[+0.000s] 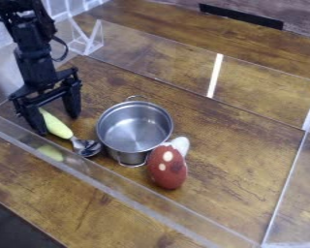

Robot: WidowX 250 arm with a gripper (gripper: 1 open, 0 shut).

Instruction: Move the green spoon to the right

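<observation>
I see my hand (44, 100) spread wide, empty, poised over the spoon's handle, spoon (62, 130) lying flat by the bench's (235, 136) near-left edge, its metal bowl touching the pot (135, 132), mushroom (170, 167) just beside the pot, clear wall (144, 208) along that edge

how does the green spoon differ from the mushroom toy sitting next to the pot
The green spoon is long and slim, with a yellow-green handle and a small silver bowl; the mushroom toy is short and rounded, with a red-brown cap and a white stem. The spoon lies to the left of the steel pot, under the open gripper; the mushroom lies at the pot's lower right, away from the gripper. Both rest on the wooden table, close against the pot.
</observation>
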